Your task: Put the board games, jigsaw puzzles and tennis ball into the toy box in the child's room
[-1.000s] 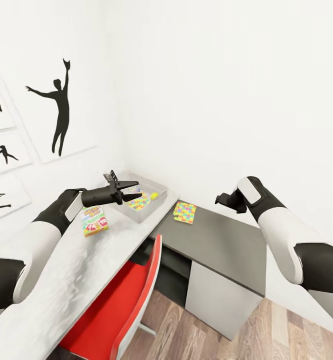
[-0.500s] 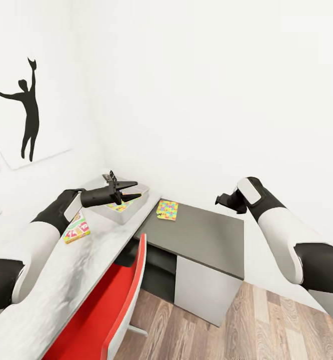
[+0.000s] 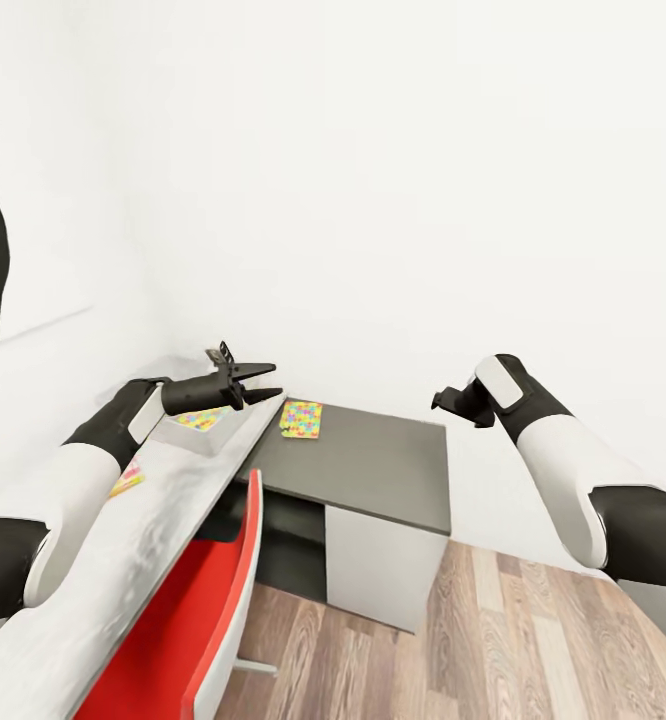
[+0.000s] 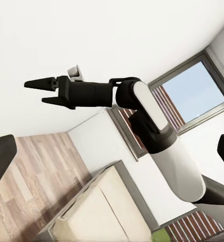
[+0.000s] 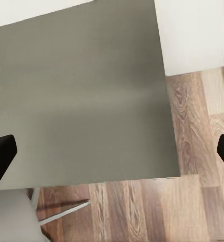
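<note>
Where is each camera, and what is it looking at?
Head view: up on the robot's head, looking down at the table, jigsaw puzzle and red chair; both arms, left hand, right hand.
Left wrist view: by the left hand, facing across at the right hand, with windows behind.
Right wrist view: by the right hand, facing down at the table and floor.
Shared: head and right wrist views both show the table.
</note>
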